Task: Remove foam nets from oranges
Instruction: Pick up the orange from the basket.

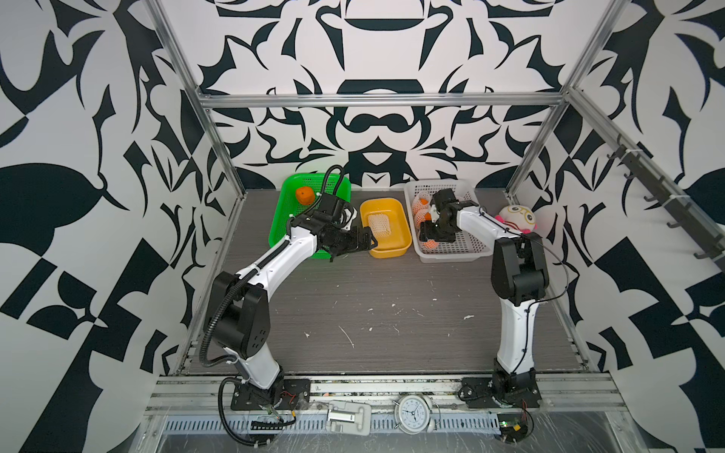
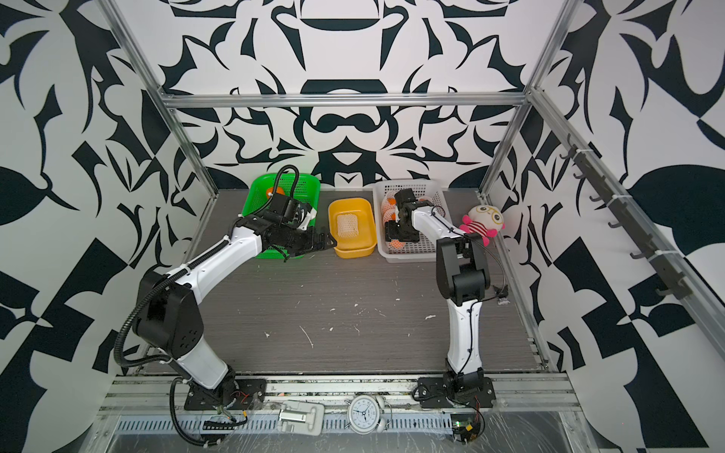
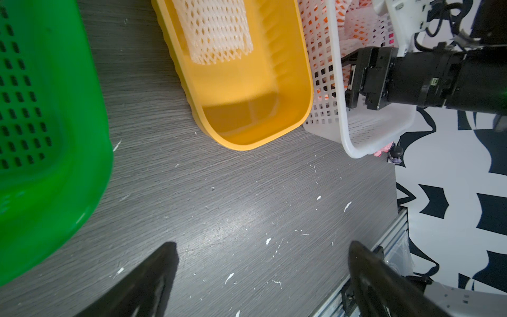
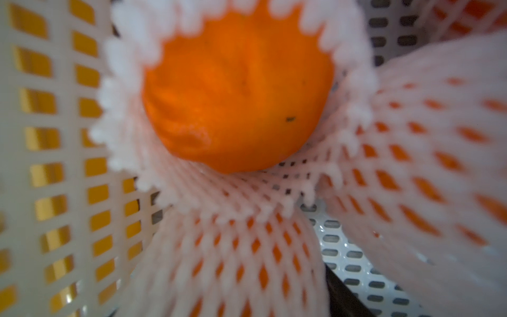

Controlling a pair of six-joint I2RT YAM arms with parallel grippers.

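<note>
The left arm [image 1: 282,255] is being held stretched forward and inward from its base, the white forearm slanting upward and the wrist turned toward the middle. The left pincer [image 3: 262,245] is being held wide open, with its two dark fingers [image 3: 153,274] spread far apart. The right arm [image 1: 474,219] is being held folded, with the elbow high, the forearm reaching forward and inward and the wrist bent steeply, so that the right pincer [image 1: 429,237] is being pointed downward; its jaws are at least partly open, but their exact spacing cannot be told.
</note>
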